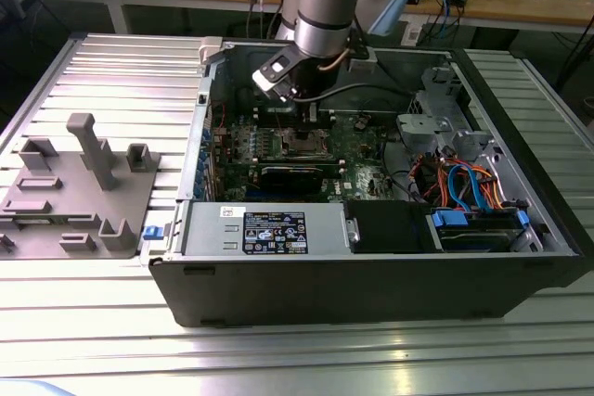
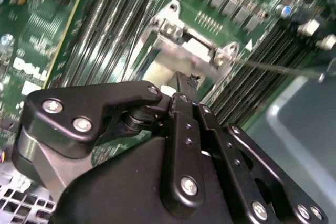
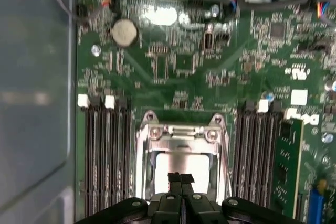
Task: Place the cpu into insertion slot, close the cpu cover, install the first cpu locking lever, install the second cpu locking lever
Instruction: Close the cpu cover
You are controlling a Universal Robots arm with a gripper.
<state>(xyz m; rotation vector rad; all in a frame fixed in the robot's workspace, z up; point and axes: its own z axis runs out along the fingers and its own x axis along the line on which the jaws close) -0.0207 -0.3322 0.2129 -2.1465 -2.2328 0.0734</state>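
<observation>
Looks part done. Has the cpu (image 3: 168, 163) lying in the insertion slot (image 1: 302, 144), with the cpu cover (image 3: 181, 136) flat on top. Shows the gripper (image 3: 181, 177) right above the slot, fingers (image 3: 175, 182) pressed together, pinching nothing. Seems to leave a thin lever (image 2: 273, 67) beside the slot unlocked.

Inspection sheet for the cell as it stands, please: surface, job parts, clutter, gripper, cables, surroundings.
Surface: ribbed metal table carrying an open computer case.
Job's things: cpu shows through the window of the cpu cover, which appears to lie down flat; a thin lever rod sticks out beside the hinge.
Clutter: grey fixture tray on the table, at the exterior view's left.
Grippers: gripper shut, tips right over the cpu; contact cannot be told.
Cables: blue and orange bundle inside the case, at the exterior view's right.
Surroundings: wooden bench behind, with loose wires and gear.
</observation>
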